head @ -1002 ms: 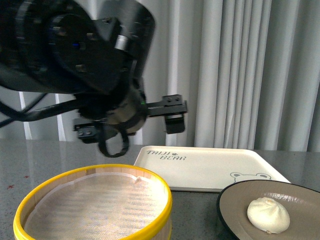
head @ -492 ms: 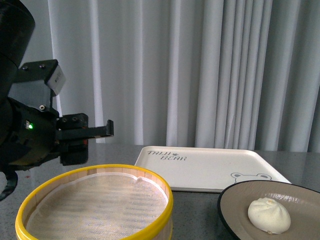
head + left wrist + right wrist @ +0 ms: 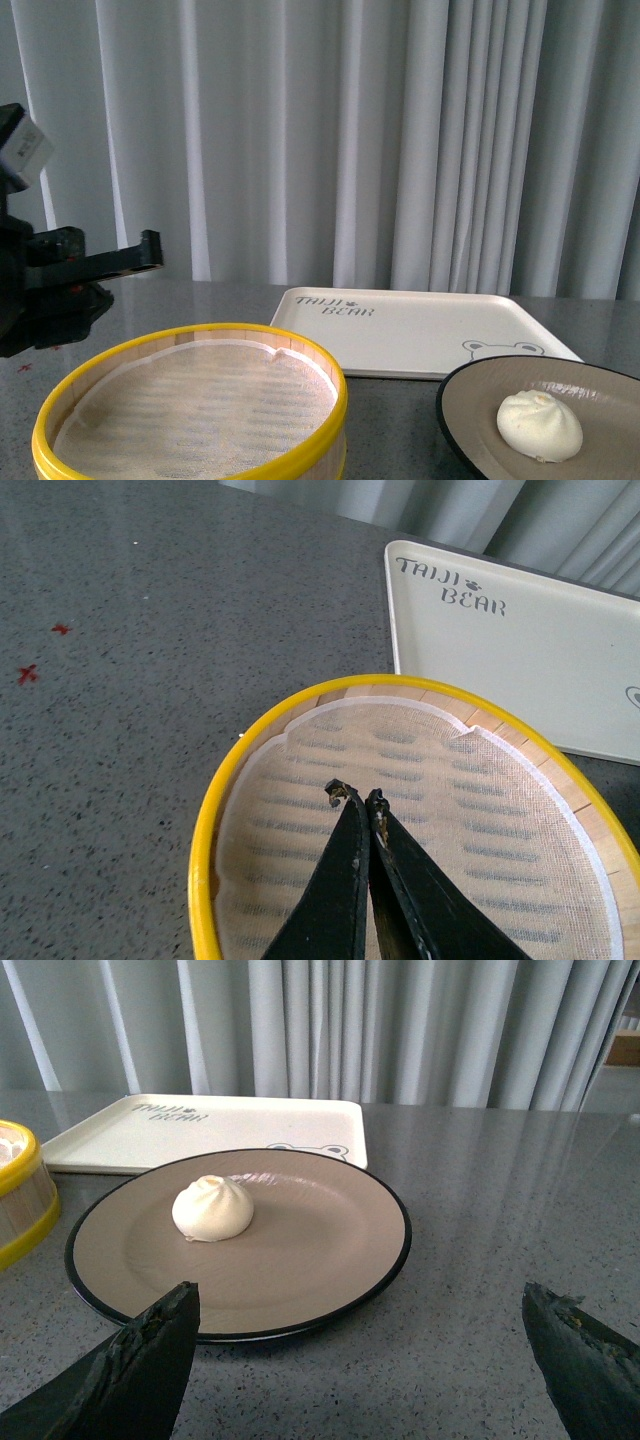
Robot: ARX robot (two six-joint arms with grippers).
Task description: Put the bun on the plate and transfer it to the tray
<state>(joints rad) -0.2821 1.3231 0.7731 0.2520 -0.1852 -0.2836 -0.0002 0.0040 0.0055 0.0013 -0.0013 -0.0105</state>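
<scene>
I saw the bun [image 3: 213, 1208] sitting upright on the plate [image 3: 330, 1250], pleats up; being round, it had no long axis. The tray [image 3: 420, 330] lay just behind the plate on the grey speckled tabletop [image 3: 480, 1210], before pale curtains [image 3: 400, 140]. The left tool [image 3: 357, 800] was pinched together over the basket [image 3: 215, 810]. The right tool [image 3: 358, 1287] gaped empty beside the plate, whose near edge the front view cropped.

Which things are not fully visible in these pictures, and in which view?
Front view: the plate is cut off by the bottom and right edges.
Left wrist view: the right edge cuts the bear print on the tray; the bun lies outside the frame.
Right wrist view: the left edge cuts the steamer basket, so most of its inside is hidden.
</scene>
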